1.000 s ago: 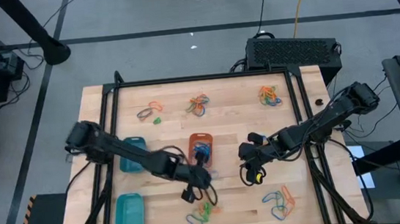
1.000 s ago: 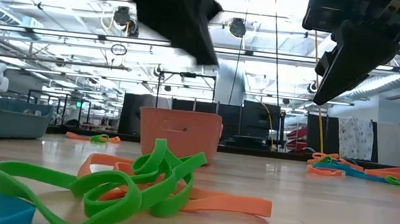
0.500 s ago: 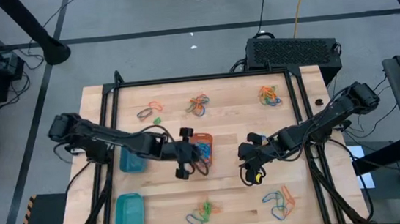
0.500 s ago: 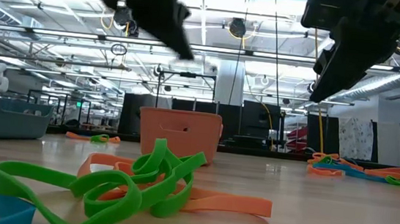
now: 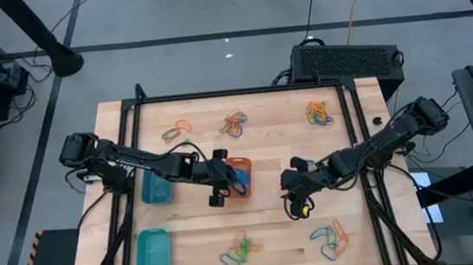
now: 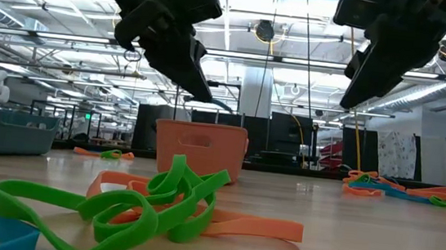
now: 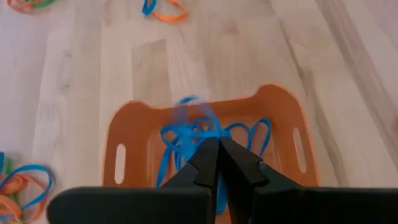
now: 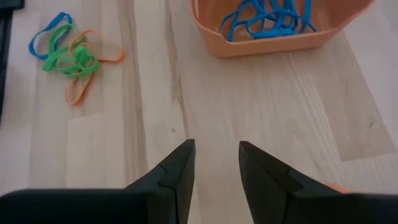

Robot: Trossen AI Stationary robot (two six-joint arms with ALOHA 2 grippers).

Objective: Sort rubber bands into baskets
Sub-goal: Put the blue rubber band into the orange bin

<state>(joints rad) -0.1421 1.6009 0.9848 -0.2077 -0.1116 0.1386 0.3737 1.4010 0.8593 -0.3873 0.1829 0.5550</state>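
Left gripper [image 7: 217, 152] now above orange basket [image 7: 124, 134], jaws nearly closed; right gripper [image 8: 216, 158] part-open, empty

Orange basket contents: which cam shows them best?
Left wrist view: it looks at a slant down into the orange basket, with part of its floor and the blue bands visible. The right wrist view crops the basket's far side. The high view shows it small, partly under the left gripper. The low view shows only its outer wall.
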